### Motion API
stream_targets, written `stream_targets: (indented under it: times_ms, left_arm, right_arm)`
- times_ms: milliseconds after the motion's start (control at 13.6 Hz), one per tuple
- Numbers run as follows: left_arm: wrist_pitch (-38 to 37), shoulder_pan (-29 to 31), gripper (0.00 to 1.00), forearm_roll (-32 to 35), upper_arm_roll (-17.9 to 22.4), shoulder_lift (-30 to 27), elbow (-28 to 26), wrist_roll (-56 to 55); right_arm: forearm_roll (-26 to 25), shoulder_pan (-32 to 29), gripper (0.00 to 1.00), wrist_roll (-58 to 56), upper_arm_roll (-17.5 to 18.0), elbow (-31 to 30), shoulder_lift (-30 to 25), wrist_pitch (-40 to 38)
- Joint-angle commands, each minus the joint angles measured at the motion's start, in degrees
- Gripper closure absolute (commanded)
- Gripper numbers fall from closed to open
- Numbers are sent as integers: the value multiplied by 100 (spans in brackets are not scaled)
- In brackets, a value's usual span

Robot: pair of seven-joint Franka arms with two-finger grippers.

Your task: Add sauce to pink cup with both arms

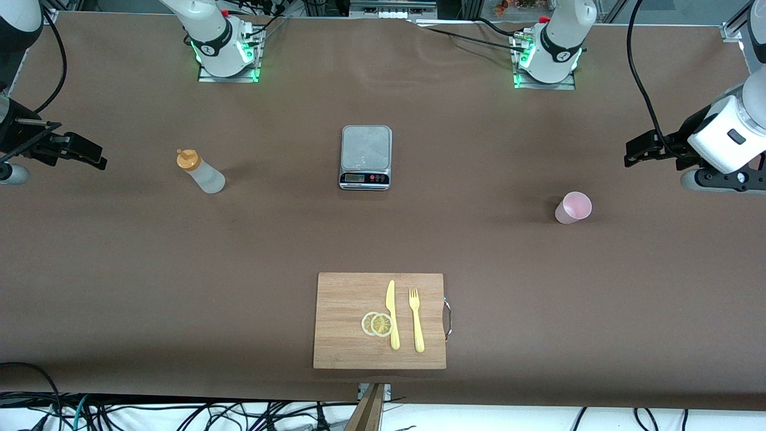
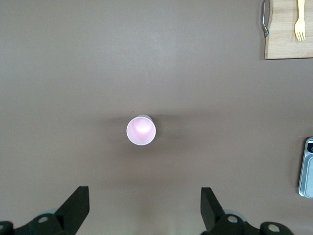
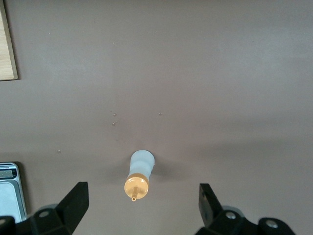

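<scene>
Front view: sauce (image 1: 200,172) upright at 9 o'clock from scale (image 1: 365,157), pink cup (image 1: 573,208) at 4.

L wrist: left gripper (image 2: 145,210) wide open, empty, over bare table beside cup.

R wrist: right gripper (image 3: 142,208) wide open, empty, by bottle.

Risk: off-centre grab tips either; both light, narrow.

Sauce (image 1: 201,172) and pink cup (image 1: 573,208) upright, well apart

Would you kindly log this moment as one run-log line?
left hand: open, over table by pink cup | right hand: open, over table by sauce | sauce: upright, untouched | cup: upright
</scene>
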Motion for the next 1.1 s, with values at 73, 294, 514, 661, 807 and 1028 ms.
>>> stream_targets:
  times_ms: [73,294,514,661,807,1028]
  left_arm:
    - [-256,5,0,-77,36,-4,133,-54]
    - [-265,14,0,-77,19,67,187,-36]
    - [-265,-4,0,-77,10,76,187,-36]
    - [-265,-13,0,-77,1,76,187,-45]
    - [-265,-13,0,-77,1,76,187,-45]
    - [-265,-22,0,-77,1,76,187,-54]
  right_arm:
    - [78,-14,0,-13,13,29,-7,-21]
    - [78,-14,0,-13,13,21,-7,-21]
    - [78,-14,0,-13,21,21,-7,-21]
    - [78,-14,0,-13,21,29,-7,-21]
    - [78,-14,0,-13,13,21,-7,-12]
    - [78,-14,0,-13,13,21,-7,-12]
